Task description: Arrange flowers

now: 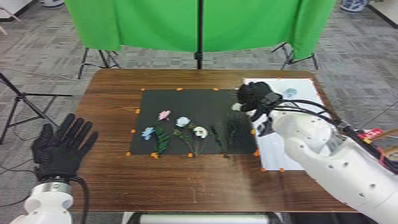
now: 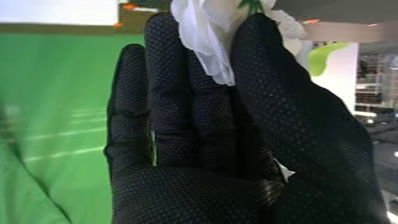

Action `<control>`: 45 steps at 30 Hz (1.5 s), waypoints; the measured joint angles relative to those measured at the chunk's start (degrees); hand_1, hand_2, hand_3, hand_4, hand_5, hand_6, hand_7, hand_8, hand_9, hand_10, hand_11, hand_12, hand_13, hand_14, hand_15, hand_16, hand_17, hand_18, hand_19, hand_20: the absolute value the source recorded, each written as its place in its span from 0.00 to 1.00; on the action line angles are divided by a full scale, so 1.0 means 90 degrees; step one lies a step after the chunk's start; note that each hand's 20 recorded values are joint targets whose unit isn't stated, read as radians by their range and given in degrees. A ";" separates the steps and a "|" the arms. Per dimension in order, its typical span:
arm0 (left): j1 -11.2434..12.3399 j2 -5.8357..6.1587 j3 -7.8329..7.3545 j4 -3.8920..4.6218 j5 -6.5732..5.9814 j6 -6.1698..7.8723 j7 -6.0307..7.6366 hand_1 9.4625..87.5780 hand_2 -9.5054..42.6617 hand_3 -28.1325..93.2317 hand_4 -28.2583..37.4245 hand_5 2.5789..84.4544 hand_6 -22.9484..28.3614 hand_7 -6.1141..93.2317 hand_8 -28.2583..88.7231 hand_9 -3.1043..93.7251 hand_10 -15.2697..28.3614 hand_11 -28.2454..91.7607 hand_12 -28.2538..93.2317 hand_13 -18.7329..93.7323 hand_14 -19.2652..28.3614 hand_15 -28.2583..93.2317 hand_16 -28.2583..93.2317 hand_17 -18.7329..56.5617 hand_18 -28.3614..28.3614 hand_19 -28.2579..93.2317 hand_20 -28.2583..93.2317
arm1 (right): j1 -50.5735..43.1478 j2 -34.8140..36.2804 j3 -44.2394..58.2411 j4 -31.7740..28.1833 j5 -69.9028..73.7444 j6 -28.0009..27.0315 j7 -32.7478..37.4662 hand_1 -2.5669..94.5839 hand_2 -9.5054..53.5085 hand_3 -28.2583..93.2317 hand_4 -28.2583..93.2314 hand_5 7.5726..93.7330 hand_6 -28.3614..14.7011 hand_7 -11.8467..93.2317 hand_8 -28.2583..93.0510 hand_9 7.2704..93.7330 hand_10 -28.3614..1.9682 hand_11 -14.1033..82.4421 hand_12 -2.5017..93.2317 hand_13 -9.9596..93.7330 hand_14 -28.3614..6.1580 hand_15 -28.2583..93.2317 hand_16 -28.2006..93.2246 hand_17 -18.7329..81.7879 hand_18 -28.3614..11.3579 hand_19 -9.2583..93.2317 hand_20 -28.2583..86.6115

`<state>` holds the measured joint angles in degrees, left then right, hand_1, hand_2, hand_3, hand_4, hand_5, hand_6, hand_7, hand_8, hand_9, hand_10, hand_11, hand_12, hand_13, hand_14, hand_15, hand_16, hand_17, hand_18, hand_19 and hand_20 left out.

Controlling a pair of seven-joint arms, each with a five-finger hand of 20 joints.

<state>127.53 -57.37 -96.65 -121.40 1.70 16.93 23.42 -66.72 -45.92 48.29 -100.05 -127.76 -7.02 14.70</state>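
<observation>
At the table's left edge my left hand (image 1: 60,152) hovers open with straight fingers. My right hand (image 1: 255,95) is above the line between the black mat (image 1: 200,97) and the white sheet (image 1: 280,152), with a white flower (image 1: 236,106) beside it. In the right wrist view, my right hand (image 2: 209,125) pinches the white flower (image 2: 209,35) between thumb and fingertips. On the mat lie a pink flower (image 1: 164,115), a pale blue-white flower (image 1: 183,121), a blue flower (image 1: 148,132), another white flower (image 1: 200,132) and green sprigs (image 1: 162,140).
A small pale blue item (image 1: 290,92) is on the white sheet, close beyond my right hand. Orange markers (image 1: 190,155) line the mat and sheet on the brown table (image 1: 178,185). A green cloth (image 1: 142,25) hangs behind the table.
</observation>
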 measured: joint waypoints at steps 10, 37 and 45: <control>-0.0022 -0.0003 0.0014 0.0009 0.0001 -0.0003 -0.0010 0.19 0.43 0.85 0.00 0.53 0.60 0.21 0.16 0.43 0.68 0.44 0.32 0.43 0.69 0.52 0.18 0.20 0.73 0.48 0.34 | 0.0084 -0.0396 -0.0355 0.0011 -0.0168 0.0135 0.0021 0.63 0.00 0.78 0.00 0.68 0.70 0.52 0.24 0.82 0.70 0.27 0.48 0.71 0.71 0.50 0.57 0.41 0.27 0.64 0.48; 0.0022 -0.0007 -0.0010 0.0004 -0.0002 -0.0003 -0.0003 0.19 0.43 0.85 0.00 0.53 0.60 0.21 0.16 0.43 0.68 0.44 0.32 0.44 0.70 0.53 0.18 0.20 0.73 0.48 0.34 | -0.0023 -0.0480 -0.0578 -0.0137 -0.0418 -0.0305 -0.0271 0.60 0.00 0.83 0.00 0.63 0.73 0.42 0.19 0.68 0.60 0.35 0.23 0.66 0.63 0.53 0.51 0.39 0.26 0.62 0.46; 0.0045 -0.0009 -0.0054 0.0003 -0.0005 -0.0003 -0.0006 0.20 0.43 0.85 0.00 0.52 0.60 0.21 0.16 0.43 0.68 0.44 0.32 0.44 0.70 0.53 0.18 0.20 0.73 0.48 0.34 | -0.0130 -0.0478 -0.0464 -0.0230 -0.0373 -0.0406 -0.0264 0.52 0.00 0.90 0.00 0.53 0.67 0.35 0.10 0.63 0.55 0.34 0.22 0.64 0.55 0.57 0.43 0.37 0.24 0.62 0.45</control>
<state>127.93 -57.45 -97.14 -121.37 1.66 16.90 23.36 -67.89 -50.22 44.12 -102.12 -131.12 -10.68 12.32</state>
